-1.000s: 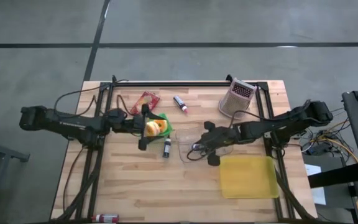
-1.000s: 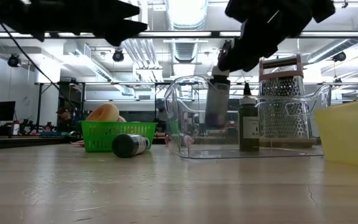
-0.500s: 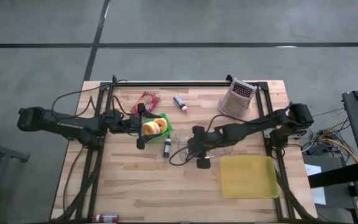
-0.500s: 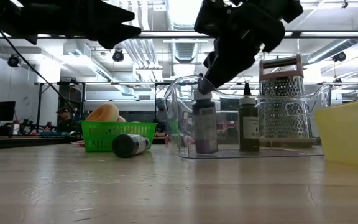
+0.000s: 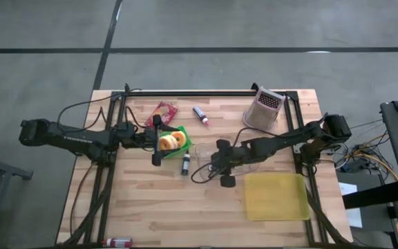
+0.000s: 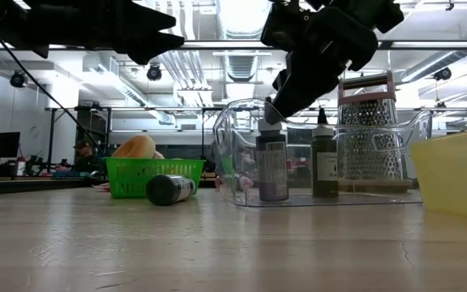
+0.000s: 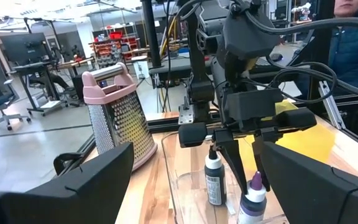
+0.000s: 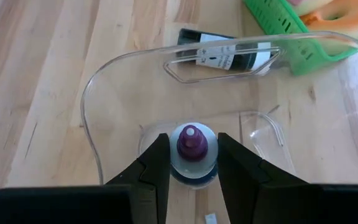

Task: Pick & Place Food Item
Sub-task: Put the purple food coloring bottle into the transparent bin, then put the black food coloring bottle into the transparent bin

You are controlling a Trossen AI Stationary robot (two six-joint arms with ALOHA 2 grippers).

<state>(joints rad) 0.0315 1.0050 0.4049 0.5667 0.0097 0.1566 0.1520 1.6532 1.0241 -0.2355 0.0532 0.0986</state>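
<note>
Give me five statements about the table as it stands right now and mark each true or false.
1. The right claw has the purple-capped bottle between its fingers inside the clear container. True.
2. The green basket is empty. False: it holds round food items.
3. A dark bottle lies on its side on the table beside the green basket. True.
4. The pink-handled grater lies inside the yellow tray. False: it stands on the table, apart from the tray.
5. The left claw grips a bottle. False: it is open above the green basket.
</note>
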